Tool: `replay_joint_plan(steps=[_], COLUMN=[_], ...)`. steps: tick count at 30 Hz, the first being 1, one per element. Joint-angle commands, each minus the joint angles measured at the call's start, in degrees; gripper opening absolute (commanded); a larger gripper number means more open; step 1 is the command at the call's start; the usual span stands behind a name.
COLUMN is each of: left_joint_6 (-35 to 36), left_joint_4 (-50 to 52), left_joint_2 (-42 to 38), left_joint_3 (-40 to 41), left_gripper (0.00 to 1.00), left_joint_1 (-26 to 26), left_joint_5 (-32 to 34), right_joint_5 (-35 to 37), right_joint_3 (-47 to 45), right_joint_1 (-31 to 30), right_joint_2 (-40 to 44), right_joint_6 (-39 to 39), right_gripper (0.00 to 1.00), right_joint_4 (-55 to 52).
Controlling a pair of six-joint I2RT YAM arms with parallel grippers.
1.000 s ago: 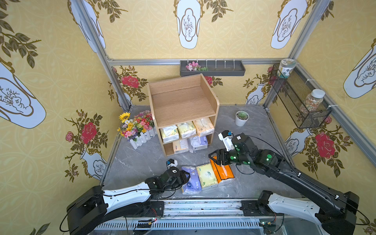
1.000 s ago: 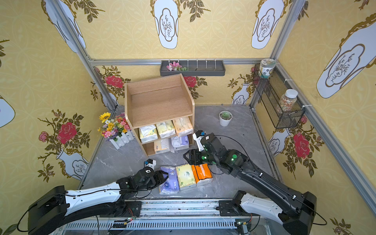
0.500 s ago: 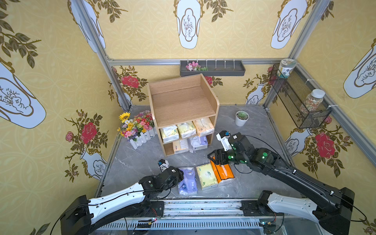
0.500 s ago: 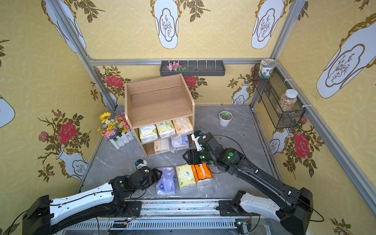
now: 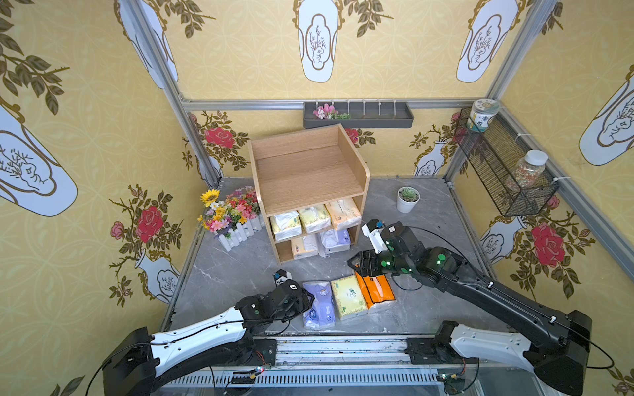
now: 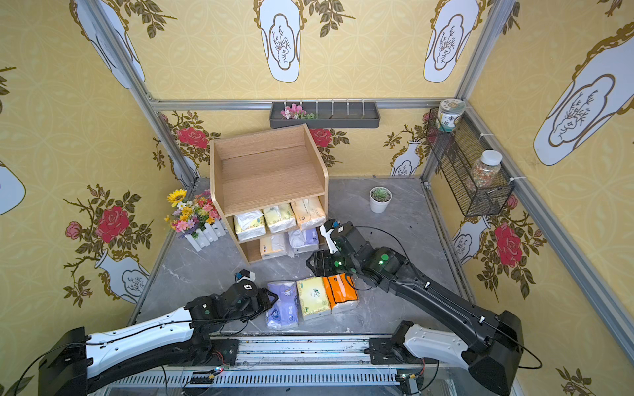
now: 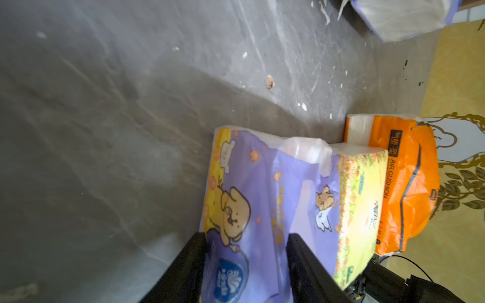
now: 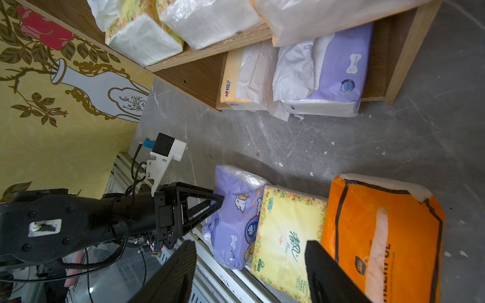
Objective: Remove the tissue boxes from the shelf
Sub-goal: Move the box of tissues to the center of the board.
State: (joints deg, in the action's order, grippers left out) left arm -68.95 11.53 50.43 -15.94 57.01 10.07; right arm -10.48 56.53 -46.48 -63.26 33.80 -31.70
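The light-wood shelf (image 5: pixel 308 178) holds three cream and yellow tissue boxes (image 5: pixel 314 217) on its middle tier. Its bottom tier holds a cream one (image 8: pixel 244 78) and a lavender one (image 8: pixel 328 76). On the floor in front lie a lavender pack (image 5: pixel 320 305), a yellow pack (image 5: pixel 348 296) and an orange pack (image 5: pixel 375 289), side by side. My left gripper (image 7: pixel 246 236) is low at the floor lavender pack's left side, shut on it, with the wrapper filling the gap between the fingers. My right gripper (image 8: pixel 249 244) hangs open above the orange and yellow packs, holding nothing.
A white fence planter of flowers (image 5: pixel 233 216) stands left of the shelf, and a small succulent pot (image 5: pixel 408 199) to its right. A dark wall tray (image 5: pixel 356 115) and a black wire basket with jars (image 5: pixel 504 171) hang on the walls. The metal rail (image 5: pixel 343 346) borders the front.
My left gripper opened a little and shifted slightly left, staying at the lavender pack. The pack now lies straighter beside the yellow one. The right arm barely moved.
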Motion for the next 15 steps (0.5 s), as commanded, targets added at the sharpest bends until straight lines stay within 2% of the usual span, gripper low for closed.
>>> replay_joint_plan(steps=[1, 8, 11, 15], left_joint_6=[0.48, 0.15, -0.4, -5.2], left_joint_4=[-6.26, -13.84, -10.71, -2.7], left_joint_2=[3.5, 11.07, 11.82, 7.6], left_joint_3=[-0.28, -2.28, -3.73, -3.64], left_gripper=[0.51, 0.48, 0.51, 0.55], left_joint_1=[-0.04, -0.06, 0.02, -0.05], left_joint_5=[-2.34, -2.47, 0.11, 6.91], right_joint_5=[-0.42, -0.31, 0.04, 2.1], right_joint_3=[0.75, 0.52, 0.63, 1.0], right_joint_1=[-0.1, -0.09, -0.1, -1.07], right_joint_2=[0.16, 0.64, 0.51, 0.28], right_joint_6=[-1.18, -1.28, -1.44, -1.37], right_gripper=[0.7, 0.7, 0.7, 0.7], right_joint_4=[0.76, 0.33, 0.02, 0.55])
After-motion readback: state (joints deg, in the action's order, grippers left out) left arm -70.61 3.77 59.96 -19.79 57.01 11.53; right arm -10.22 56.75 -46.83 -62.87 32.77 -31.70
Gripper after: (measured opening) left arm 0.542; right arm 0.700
